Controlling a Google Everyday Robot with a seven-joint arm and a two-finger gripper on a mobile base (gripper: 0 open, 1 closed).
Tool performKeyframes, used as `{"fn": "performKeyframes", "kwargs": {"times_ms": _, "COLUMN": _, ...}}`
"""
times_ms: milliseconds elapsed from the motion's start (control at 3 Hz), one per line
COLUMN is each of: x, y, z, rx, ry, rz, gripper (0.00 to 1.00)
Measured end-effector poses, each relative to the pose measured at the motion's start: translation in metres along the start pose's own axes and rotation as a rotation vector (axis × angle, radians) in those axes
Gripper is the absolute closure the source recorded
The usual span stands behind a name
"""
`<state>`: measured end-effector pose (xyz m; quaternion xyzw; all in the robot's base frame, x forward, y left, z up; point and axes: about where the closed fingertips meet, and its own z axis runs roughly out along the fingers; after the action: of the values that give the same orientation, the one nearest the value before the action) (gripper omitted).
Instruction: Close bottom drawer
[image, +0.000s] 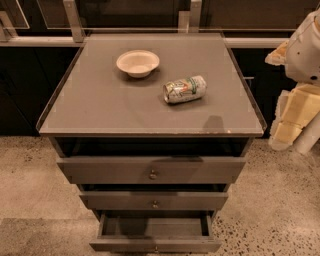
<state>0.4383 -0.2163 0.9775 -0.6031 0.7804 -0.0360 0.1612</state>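
Right of cabinet (100, 102), pincer (291, 119) hangs free.

Dim, warm light; gripper (291, 122) at right edge.

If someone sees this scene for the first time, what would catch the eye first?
Probably the bottom drawer, pulled out farthest at the picture's lower edge. Next, the can lying on its side beside a pale bowl on the cabinet top. The gripper hangs at the right edge, beside the cabinet.
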Motion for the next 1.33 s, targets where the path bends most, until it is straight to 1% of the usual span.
{"fn": "performKeyframes", "kwargs": {"times_ms": 333, "x": 0.000, "y": 0.000, "z": 0.000, "rx": 0.000, "ry": 0.000, "rz": 0.000, "gripper": 0.00}}
{"fn": "performKeyframes", "kwargs": {"times_ms": 667, "x": 0.007, "y": 0.007, "z": 0.005, "rx": 0.013, "ry": -0.031, "rz": 0.022, "gripper": 0.00}}
{"fn": "performKeyframes", "kwargs": {"times_ms": 1000, "x": 0.025, "y": 0.032, "z": 0.030, "rx": 0.020, "ry": -0.096, "rz": 0.149, "gripper": 0.00}}
{"fn": "performKeyframes", "kwargs": {"times_ms": 1333, "x": 0.054, "y": 0.066, "z": 0.089, "rx": -0.026, "ry": -0.166, "rz": 0.328, "gripper": 0.00}}
